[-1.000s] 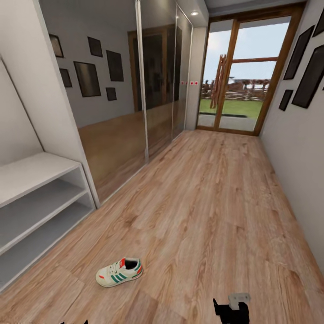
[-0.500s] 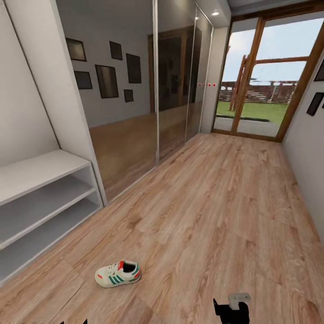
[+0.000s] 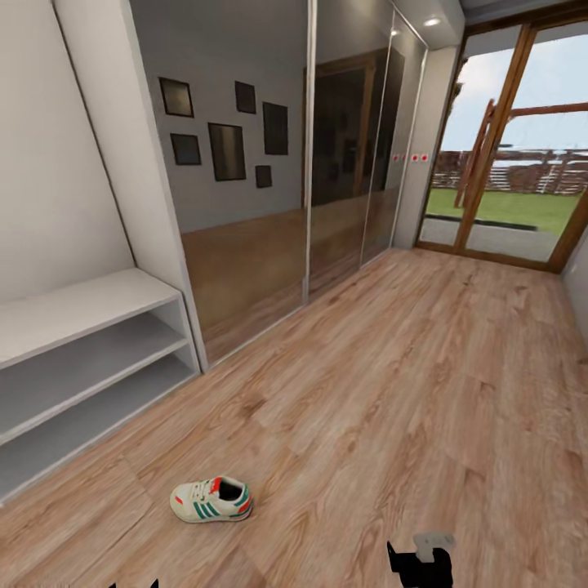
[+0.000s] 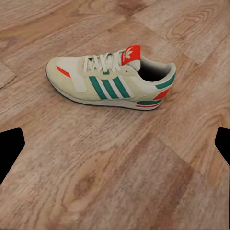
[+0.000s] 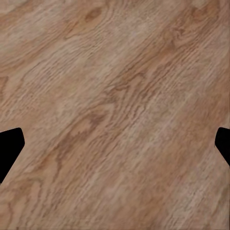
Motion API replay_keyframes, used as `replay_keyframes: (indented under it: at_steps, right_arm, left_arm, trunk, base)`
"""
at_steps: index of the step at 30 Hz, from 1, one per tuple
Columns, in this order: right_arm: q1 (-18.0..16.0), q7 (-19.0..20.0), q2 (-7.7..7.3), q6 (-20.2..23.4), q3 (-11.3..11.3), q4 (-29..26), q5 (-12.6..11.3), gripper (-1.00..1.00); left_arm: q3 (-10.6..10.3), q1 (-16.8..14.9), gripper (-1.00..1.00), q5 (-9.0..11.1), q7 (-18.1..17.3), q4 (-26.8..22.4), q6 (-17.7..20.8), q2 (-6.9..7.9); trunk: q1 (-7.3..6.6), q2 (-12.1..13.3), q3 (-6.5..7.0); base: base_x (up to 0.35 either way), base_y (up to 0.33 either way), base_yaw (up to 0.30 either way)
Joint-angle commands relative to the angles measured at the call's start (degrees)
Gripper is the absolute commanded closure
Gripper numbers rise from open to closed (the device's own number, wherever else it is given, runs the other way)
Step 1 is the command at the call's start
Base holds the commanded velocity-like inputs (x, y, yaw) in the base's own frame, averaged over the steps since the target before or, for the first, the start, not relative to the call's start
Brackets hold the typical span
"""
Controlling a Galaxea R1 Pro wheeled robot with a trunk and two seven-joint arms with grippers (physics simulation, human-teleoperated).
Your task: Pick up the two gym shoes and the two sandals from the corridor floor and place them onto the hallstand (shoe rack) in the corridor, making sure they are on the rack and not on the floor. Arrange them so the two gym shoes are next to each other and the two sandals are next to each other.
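Wood-plank corridor floor [image 3: 392,384] runs from the lower edge of the head view up to a glass door [image 3: 523,163] at the upper right, with mirrored wardrobe doors [image 3: 269,180] along the left wall. At the left edge stands a pale two-shelf bench [image 3: 82,359]; it is the shoe rack. One gym shoe [image 3: 211,500] lies upright on the floor at the lower left of centre, well apart from the bench; the left wrist view shows it [image 4: 111,79] ahead of the left gripper [image 4: 115,143], whose jaws stand wide apart. The right gripper [image 5: 115,143], jaws likewise apart, faces bare planks. Closing on the soft collar or laces alone could let the shoe tip or slip free.
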Motion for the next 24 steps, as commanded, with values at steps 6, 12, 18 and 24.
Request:
replay_keyframes:
  at_steps: [6, 12, 18, 24]
  right_arm:
    - [0.0, -0.2, -0.01, -0.1, 0.1, 0.0, 0.2, -1.0]
    - [0.0, -0.2, -0.01, -0.1, 0.1, 0.0, 0.2, -1.0]
    - [0.0, -0.2, -0.01, -0.1, 0.1, 0.0, 0.2, -1.0]
    - [0.0, -0.2, -0.01, -0.1, 0.1, 0.0, 0.2, -1.0]
  left_arm:
    - [0.3, -0.1, -1.0, 0.1, -0.5, 0.0, 0.0, -0.03]
    - [0.3, -0.1, -1.0, 0.1, -0.5, 0.0, 0.0, -0.02]
    - [0.3, -0.1, -1.0, 0.1, -0.5, 0.0, 0.0, -0.02]
    - [0.3, -0.1, -1.0, 0.1, -0.5, 0.0, 0.0, -0.02]
  trunk:
    - [0.0, 0.0, 0.18]
    - [0.0, 0.0, 0.42]
    - [0.0, 0.0, 0.65]
    - [0.0, 0.0, 0.88]
  base:
    - [0.111, -0.262, 0.246]
    - [0.115, -0.262, 0.246]
    - [0.081, -0.171, 0.246]
    - [0.021, -0.044, 0.246]
